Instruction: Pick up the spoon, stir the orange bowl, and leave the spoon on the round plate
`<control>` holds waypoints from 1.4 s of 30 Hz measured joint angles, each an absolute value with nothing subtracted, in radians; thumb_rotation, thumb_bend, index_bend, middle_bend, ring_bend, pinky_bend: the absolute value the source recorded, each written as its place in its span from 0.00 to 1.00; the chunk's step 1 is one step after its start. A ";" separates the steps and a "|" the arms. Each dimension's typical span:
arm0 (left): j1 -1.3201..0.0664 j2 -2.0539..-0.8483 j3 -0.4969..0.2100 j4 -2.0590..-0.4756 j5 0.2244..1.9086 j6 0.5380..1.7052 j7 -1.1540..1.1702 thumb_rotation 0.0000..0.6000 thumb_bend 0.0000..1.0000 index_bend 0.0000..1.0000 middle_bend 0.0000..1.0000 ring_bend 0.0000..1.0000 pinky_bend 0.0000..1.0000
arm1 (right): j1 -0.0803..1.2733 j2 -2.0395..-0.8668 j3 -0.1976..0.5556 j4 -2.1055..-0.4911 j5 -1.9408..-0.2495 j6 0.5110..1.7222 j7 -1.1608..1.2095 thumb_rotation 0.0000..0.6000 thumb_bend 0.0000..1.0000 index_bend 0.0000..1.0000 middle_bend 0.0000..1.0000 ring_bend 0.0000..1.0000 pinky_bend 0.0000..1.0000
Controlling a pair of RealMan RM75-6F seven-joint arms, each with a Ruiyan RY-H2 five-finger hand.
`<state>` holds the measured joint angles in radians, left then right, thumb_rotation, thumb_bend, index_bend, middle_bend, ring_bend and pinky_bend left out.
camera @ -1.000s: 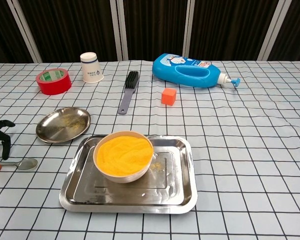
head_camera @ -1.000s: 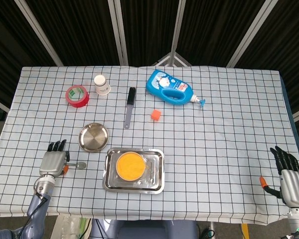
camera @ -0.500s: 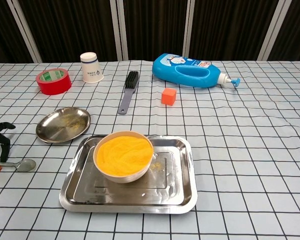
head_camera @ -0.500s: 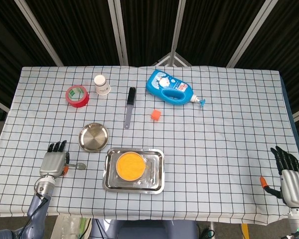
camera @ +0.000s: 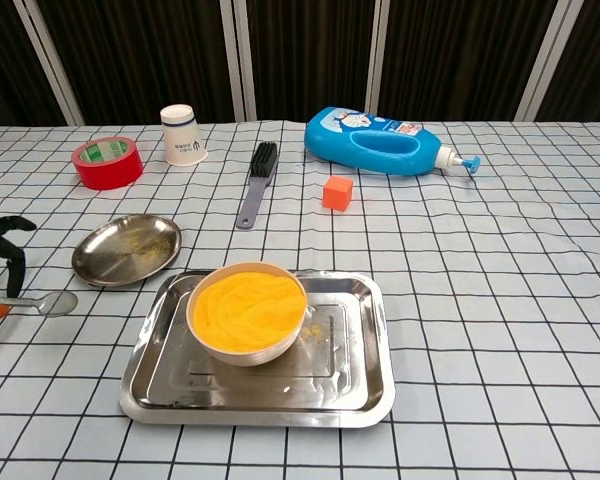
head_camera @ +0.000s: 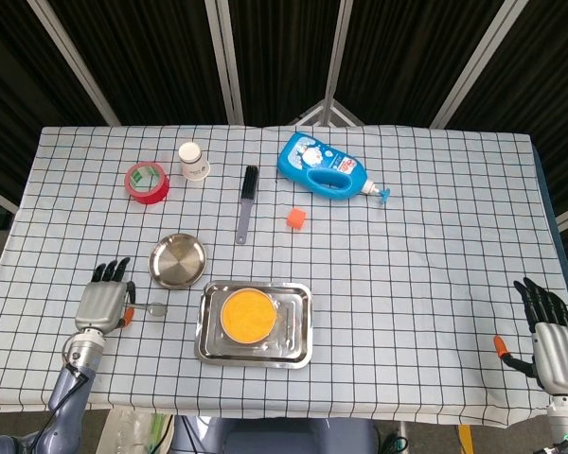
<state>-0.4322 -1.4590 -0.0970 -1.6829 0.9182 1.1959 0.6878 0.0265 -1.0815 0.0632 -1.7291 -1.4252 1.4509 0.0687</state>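
Spoon (camera: 42, 303) sat at the near left of the table, its bowl pointing toward three o'clock and its handle running under the left hand (head_camera: 102, 303), whose fingers closed over the handle in a grip; whether the spoon's bowl was clear of the cloth could not be told. At about three o'clock from the spoon's bowl, a rectangular steel tray (head_camera: 298, 326) lay near the front edge, with the orange bowl (head_camera: 246, 315) standing in its left half, filled with orange grains. Far off at the near right corner, the right hand (head_camera: 547, 342) rested with fingers spread and nothing in them. Just beyond the spoon, at roughly one o'clock from it, lay the round plate (head_camera: 178, 261), close to the tray's far-left corner but apart from it. Farther back, a small orange cube (head_camera: 296, 218) sat near mid-table, with a black brush (head_camera: 246, 203) at its nine o'clock. Farthest stood red tape (head_camera: 146, 182), a paper cup (head_camera: 193, 161) and a blue bottle (head_camera: 324, 166) on its side.
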 measured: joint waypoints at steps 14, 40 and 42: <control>-0.572 -1.415 -0.201 -1.929 0.762 1.241 0.900 1.00 0.53 0.52 0.01 0.00 0.00 | 0.027 -1.081 0.064 -1.729 -1.424 1.449 0.076 1.00 0.39 0.00 0.00 0.00 0.00; -0.907 -1.683 -0.260 -1.917 0.404 1.412 1.232 1.00 0.52 0.51 0.02 0.00 0.00 | 0.028 -1.072 0.069 -1.724 -1.427 1.448 0.113 1.00 0.39 0.00 0.00 0.00 0.00; -0.915 -1.694 -0.260 -1.911 0.400 1.414 1.229 1.00 0.52 0.51 0.02 0.00 0.00 | 0.028 -1.073 0.068 -1.725 -1.428 1.448 0.111 1.00 0.39 0.00 0.00 0.00 0.00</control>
<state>-0.9149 -1.6938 -0.2602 -1.9111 0.4000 1.4144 1.2287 0.0278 -1.0727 0.0682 -1.7246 -1.4279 1.4485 0.1111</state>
